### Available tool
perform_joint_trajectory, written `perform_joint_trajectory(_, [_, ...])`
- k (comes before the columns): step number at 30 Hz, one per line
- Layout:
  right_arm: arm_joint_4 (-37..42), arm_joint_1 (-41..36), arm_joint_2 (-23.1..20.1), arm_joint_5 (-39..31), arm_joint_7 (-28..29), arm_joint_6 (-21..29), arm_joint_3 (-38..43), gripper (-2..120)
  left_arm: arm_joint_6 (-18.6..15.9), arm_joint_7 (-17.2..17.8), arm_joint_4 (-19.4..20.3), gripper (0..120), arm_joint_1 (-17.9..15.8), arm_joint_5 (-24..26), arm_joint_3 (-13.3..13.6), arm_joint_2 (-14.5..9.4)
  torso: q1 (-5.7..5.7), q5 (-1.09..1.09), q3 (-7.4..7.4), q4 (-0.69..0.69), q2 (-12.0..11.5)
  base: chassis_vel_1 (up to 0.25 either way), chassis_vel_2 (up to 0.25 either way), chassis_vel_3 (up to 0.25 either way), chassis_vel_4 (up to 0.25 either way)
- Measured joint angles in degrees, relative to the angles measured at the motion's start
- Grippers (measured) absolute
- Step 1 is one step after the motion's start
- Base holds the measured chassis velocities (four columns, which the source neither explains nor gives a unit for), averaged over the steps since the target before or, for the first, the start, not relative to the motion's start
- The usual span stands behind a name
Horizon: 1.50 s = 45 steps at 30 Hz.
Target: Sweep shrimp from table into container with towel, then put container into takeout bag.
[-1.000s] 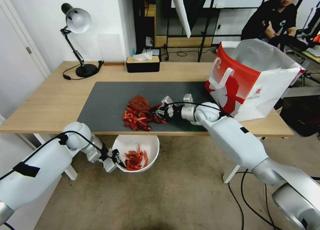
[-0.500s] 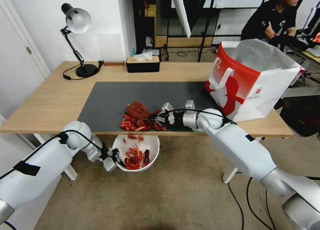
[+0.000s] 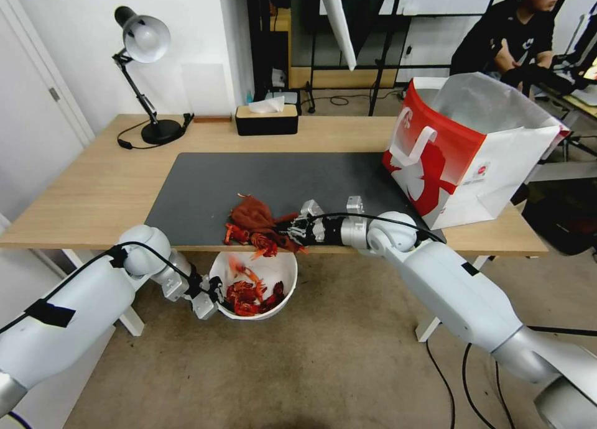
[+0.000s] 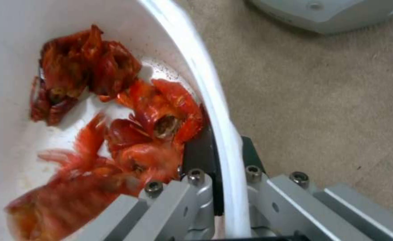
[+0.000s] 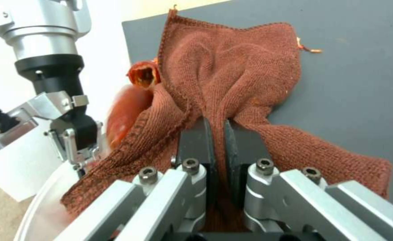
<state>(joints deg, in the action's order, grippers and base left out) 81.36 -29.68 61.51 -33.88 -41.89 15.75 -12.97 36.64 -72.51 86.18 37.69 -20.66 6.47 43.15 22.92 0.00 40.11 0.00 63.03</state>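
— Right gripper (image 3: pixel 297 229) first: where do you see it, operator?

— You'll find it low over the near edge of the table (image 3: pixel 93 186), at the front rim of the dark mat (image 3: pixel 205 186). In the right wrist view your gripper (image 5: pixel 217 134) has its jaws pressed together on a fold of the brown towel (image 5: pixel 232 70), which spreads away from it over the mat.

— And the towel in your head view?

— It lies bunched (image 3: pixel 252 212) just left of that gripper, touching a small cluster of shrimp (image 3: pixel 252 237) at the very lip of the table. One shrimp (image 3: pixel 239 268) hangs in the air between the edge and the bowl.

— Where is your bowl?

— Below the table edge, directly under that cluster. The white bowl (image 3: pixel 283 273) is held by your left gripper (image 3: pixel 214 298), which pinches its left rim. In the left wrist view one finger (image 4: pixel 201 150) sits inside the wall (image 4: pixel 214 110) and the other outside, clamped on it. A heap of shrimp (image 4: pixel 129 134) lies inside.

— And the bag?

— Your red and white paper bag (image 3: pixel 466 149) stands open on the right end of the table, well apart from the towel.
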Motion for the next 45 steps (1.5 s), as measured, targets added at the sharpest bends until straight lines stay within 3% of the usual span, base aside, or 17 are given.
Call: perform_joint_trajectory(45, [2.72,-2.79,1.95,0.85,0.8,0.01,0.2,4,-0.78,0.04,2.09,0,1.1,1.6,-0.03,-0.65,0.0,0.0,-0.01,-0.01,0.0,0.0,0.0,0.0,0.0])
